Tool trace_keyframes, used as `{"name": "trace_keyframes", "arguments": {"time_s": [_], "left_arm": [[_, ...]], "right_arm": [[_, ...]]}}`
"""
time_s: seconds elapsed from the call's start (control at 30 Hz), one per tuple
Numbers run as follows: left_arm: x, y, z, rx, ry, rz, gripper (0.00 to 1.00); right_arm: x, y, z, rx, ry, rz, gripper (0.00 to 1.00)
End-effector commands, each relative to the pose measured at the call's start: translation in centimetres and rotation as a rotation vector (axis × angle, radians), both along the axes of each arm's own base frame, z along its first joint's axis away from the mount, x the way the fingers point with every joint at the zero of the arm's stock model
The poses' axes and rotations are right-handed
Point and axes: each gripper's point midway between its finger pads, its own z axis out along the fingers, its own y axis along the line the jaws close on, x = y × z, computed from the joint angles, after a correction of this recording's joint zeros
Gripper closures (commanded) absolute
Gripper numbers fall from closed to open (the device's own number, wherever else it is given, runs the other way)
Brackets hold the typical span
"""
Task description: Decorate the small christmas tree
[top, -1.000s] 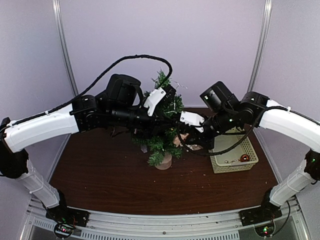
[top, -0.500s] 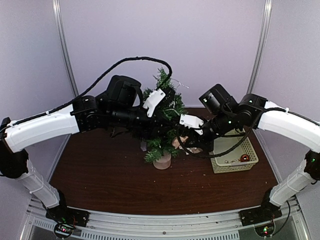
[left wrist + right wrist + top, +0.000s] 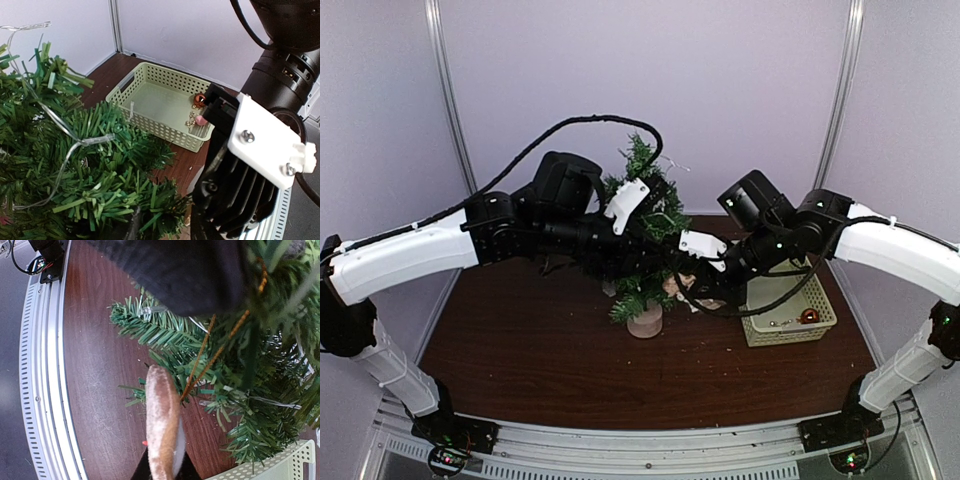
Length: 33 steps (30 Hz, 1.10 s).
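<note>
Left gripper (image 3: 645,205) is sitting buried among the upper branches of the small christmas tree (image 3: 635,290), and I am unable to tell how wide its jaws are standing. Over the last second the tree's tip has been swinging slightly leftward, while its beige base is staying put on the brown table (image 3: 520,340), near the pale green basket (image 3: 790,328). My right gripper (image 3: 164,471) is pinching a tan plush ornament (image 3: 161,420) edge-on, its gold cord (image 3: 202,357) running up into the branches. I am judging that the hanging step is nearing its release.
</note>
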Motion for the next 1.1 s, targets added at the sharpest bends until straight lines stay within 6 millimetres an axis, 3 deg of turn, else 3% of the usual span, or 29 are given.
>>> {"name": "trace_keyframes", "arguments": {"time_s": [0.0,0.33,0.77,1.07], "left_arm": [[-0.9,-0.1,2.3,-0.075,-0.032,-0.034,0.65],[-1.5,0.2,2.9,-0.097,-0.034,-0.054,0.59],[-1.9,0.6,3.3,-0.104,-0.037,-0.067,0.50],[-2.4,1.7,3.9,-0.113,-0.069,-0.066,0.36]], "right_arm": [[0.1,0.1,0.4,0.028,0.001,-0.007,0.86],[-0.5,-0.1,0.8,0.045,0.004,0.002,0.64],[-0.8,-0.9,1.4,0.060,-0.020,-0.020,0.49],[-1.2,-1.7,3.1,0.107,-0.051,-0.037,0.42]]}}
